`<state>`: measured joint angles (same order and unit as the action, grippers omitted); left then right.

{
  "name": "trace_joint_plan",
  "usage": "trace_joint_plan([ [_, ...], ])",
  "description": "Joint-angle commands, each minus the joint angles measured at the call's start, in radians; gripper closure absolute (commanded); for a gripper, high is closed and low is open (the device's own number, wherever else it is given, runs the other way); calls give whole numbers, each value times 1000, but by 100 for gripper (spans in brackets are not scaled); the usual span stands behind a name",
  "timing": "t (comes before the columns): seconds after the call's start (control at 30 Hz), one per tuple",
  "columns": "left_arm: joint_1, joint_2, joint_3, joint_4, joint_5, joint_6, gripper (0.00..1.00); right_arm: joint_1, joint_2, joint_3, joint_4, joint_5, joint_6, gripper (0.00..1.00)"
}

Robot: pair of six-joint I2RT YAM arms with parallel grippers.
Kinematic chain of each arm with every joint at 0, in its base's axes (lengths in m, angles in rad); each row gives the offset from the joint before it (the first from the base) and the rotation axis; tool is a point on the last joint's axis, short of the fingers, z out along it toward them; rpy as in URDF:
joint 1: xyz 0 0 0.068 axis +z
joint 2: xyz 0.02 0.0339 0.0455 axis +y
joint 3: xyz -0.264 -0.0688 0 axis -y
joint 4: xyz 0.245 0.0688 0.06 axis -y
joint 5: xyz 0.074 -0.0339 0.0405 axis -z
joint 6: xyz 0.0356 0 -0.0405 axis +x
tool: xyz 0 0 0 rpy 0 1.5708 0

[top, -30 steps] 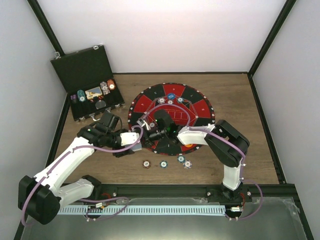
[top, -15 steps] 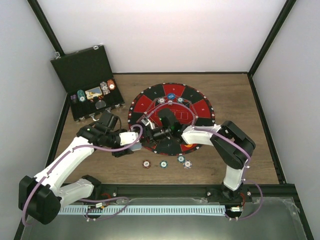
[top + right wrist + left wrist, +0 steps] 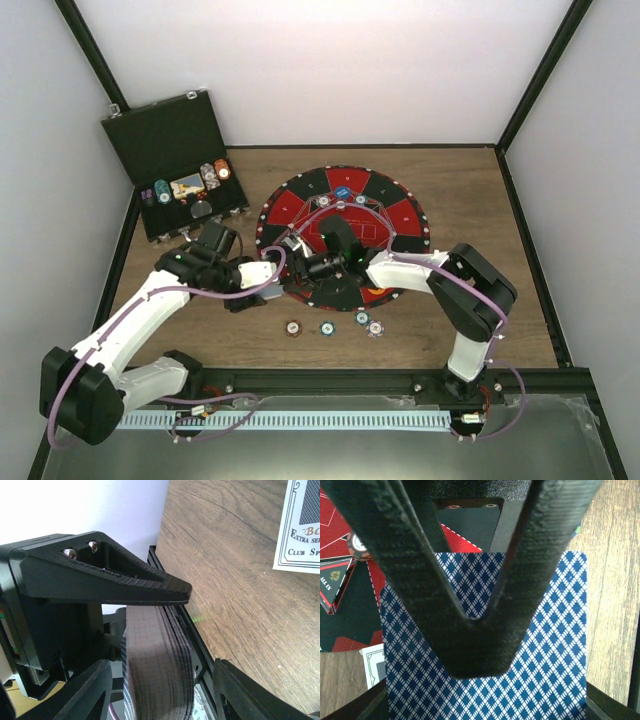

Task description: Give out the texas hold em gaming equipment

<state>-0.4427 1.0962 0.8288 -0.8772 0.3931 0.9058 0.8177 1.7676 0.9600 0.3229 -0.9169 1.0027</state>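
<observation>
My right gripper [image 3: 302, 264] is part open around a thick deck of playing cards [image 3: 155, 670], seen edge-on between its jaws [image 3: 165, 652] over the near-left rim of the mat. My left gripper [image 3: 261, 289] meets it from the left. Its jaws are part open, and their tips [image 3: 475, 665] lie over the blue diamond-patterned back of the top card [image 3: 545, 645]. I cannot tell whether they pinch it. Several poker chips [image 3: 327, 327] lie in a row on the wood near the front. More chips [image 3: 341, 190] sit at the mat's far side.
The big round red-and-black mat [image 3: 300, 207] lies mid-table. The black hinged case [image 3: 160, 135] stands open at the back left with chips [image 3: 210, 175] in it. A brown chip [image 3: 357, 545] and a white-bordered card [image 3: 374, 666] lie near the left gripper. Another card [image 3: 300, 525] lies on the wood.
The right wrist has edged slightly right over the mat and its elbow has swung further right. The left arm has barely moved. Both pairs of jaws look the same.
</observation>
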Motion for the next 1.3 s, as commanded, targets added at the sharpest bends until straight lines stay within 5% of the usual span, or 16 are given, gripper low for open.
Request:
trace_joint_plan([
  [0.0,5,17,29,25,18,10,86,19,5,20,8,-17,-13,43],
  [0.93,27,8,25,16,27,16,87,-47,-116,-44,-60,40,-29,57],
  [1.27,27,14,35,11,42,11,87,35,1,77,-128,76,-56,40],
])
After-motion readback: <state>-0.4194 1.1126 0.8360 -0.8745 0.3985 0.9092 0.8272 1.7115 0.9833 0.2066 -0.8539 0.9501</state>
